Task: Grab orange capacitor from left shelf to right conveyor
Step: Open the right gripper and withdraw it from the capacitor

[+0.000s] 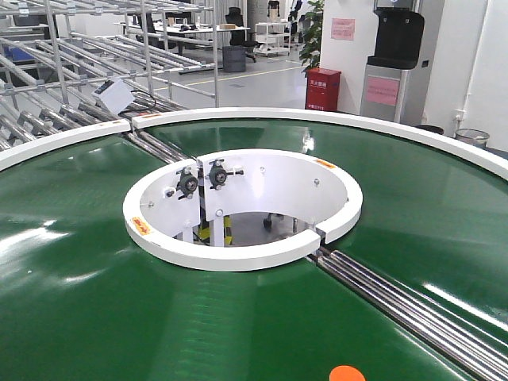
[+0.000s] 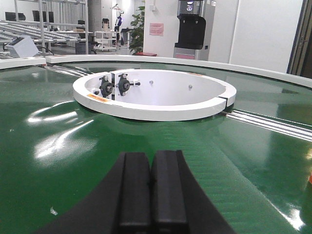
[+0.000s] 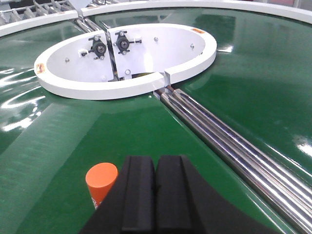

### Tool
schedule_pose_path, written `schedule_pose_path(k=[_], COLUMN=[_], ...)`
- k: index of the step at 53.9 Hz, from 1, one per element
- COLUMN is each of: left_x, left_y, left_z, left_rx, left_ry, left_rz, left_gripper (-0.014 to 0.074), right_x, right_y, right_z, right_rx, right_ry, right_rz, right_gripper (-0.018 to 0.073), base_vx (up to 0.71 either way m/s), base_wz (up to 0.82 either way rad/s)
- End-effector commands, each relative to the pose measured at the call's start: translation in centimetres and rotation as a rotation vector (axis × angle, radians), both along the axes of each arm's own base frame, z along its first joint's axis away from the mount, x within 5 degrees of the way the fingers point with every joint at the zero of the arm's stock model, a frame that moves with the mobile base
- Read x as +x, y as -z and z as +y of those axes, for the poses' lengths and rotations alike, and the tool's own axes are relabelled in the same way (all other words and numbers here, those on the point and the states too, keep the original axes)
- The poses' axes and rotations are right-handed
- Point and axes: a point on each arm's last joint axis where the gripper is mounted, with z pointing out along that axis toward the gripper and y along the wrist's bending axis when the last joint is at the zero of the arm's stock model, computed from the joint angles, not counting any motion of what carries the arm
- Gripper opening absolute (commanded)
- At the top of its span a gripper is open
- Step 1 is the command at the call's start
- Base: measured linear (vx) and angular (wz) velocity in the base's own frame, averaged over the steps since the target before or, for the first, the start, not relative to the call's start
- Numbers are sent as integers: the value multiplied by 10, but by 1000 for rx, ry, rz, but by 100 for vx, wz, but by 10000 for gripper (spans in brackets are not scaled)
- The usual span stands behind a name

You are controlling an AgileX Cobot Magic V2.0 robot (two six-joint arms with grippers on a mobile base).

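The glossy dark-green curved conveyor belt (image 1: 87, 302) surrounds a white ring hub (image 1: 238, 254). The orange upright cylindrical capacitor (image 3: 101, 181) stands on it, lower left, beside the right fingers (image 3: 156, 195), closed and empty. Left fingers (image 2: 151, 190) closed, empty.

Behind stand white walls (image 1: 464, 55), a red box-shaped cabinet (image 1: 323, 89), a black wall-mounted dispenser (image 1: 396, 36), a leafy green potted plant (image 1: 313, 32), and shiny steel-tube racks (image 1: 87, 55) on a pale grey floor (image 1: 254, 79).

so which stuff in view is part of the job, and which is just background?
Job:
orange capacitor, upright on the belt
right conveyor
left gripper, shut
right gripper, shut, empty

Background:
white ring hub
steel rollers
red cabinet
water dispenser
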Motion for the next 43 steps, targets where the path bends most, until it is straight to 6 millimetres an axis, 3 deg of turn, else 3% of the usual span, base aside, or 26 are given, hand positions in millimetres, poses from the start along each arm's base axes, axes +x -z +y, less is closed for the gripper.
schedule_pose_path(k=[1, 17, 24, 38, 43], left_x=[-2, -2, -2, -2, -2], left_y=[-18, -18, -18, -18, -18], left_z=[1, 1, 1, 1, 1], left_rx=[-37, -37, -37, -37, -37], left_ry=[4, 4, 4, 4, 4], left_rz=[-111, -111, -111, -111, -111], left_gripper=[-6, -6, -6, -6, -6], right_x=[0, -7, -15, -33, -41], right_y=[-15, -3, 27, 102, 115], right_z=[2, 3, 3, -16, -18], right_rx=[9, 40, -8, -11, -30], right_ry=[-27, -60, -95, 121, 139], right_rz=[-89, -75, -125, -141, -153], right_gripper=[-12, -12, -12, -12, -12], base_vx=[0, 0, 0, 0, 0], base_wz=[0, 0, 0, 0, 0])
